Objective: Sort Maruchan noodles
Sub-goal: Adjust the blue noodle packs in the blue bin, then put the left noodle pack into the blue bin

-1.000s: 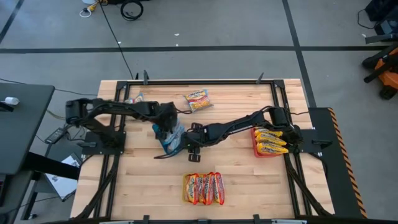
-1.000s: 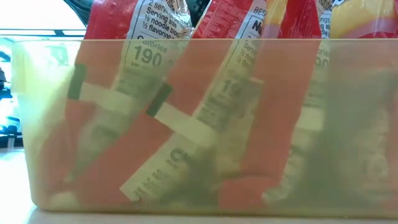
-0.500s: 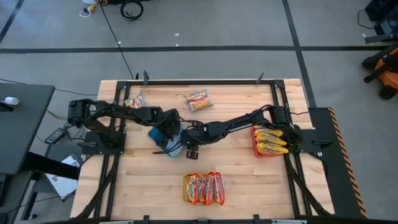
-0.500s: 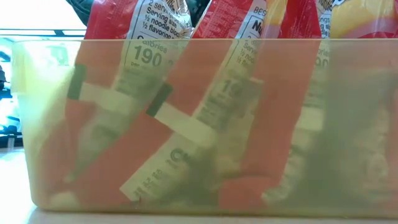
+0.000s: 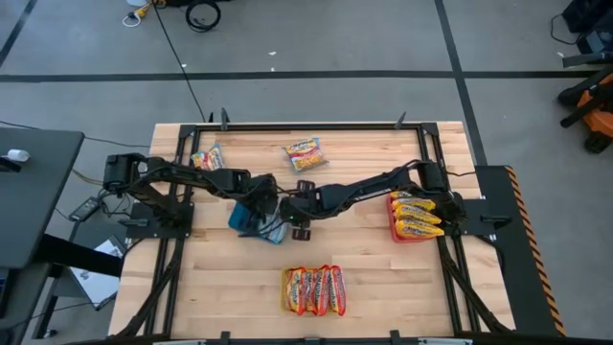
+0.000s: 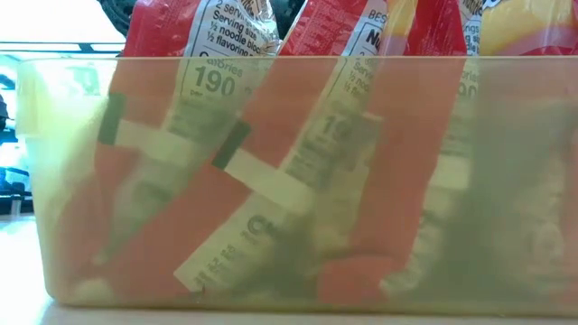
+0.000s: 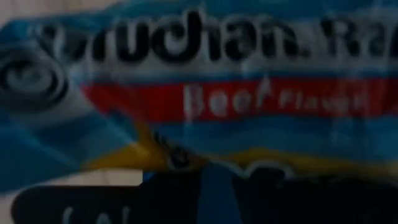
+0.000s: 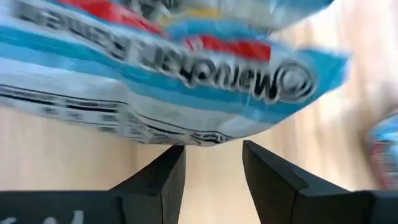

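Blue-and-white Maruchan noodle packets [image 5: 271, 226] lie at the table's middle on a blue tray [image 5: 238, 218]. My left gripper [image 5: 261, 206] hangs right over them, and one blue beef packet [image 7: 205, 93] fills the left wrist view. My right gripper [image 5: 292, 218] comes in from the right. It is open [image 8: 211, 155], with bare wood showing between its fingers, and its fingertips stand just short of a blue-and-white packet's edge [image 8: 199, 138]. Two more packets [image 5: 206, 156] [image 5: 305, 153] lie flat near the far edge.
A red tray [image 5: 392, 218] holds yellow packets [image 5: 417, 218] at the right edge. A yellow tray [image 6: 54, 181] near the front edge holds red packets [image 5: 313, 289] standing on edge. Bare wood lies between the trays.
My left arm has swung toward the table's near edge, and its gripper is still moving over the blue packets at the middle. My right gripper has stayed almost where it was.
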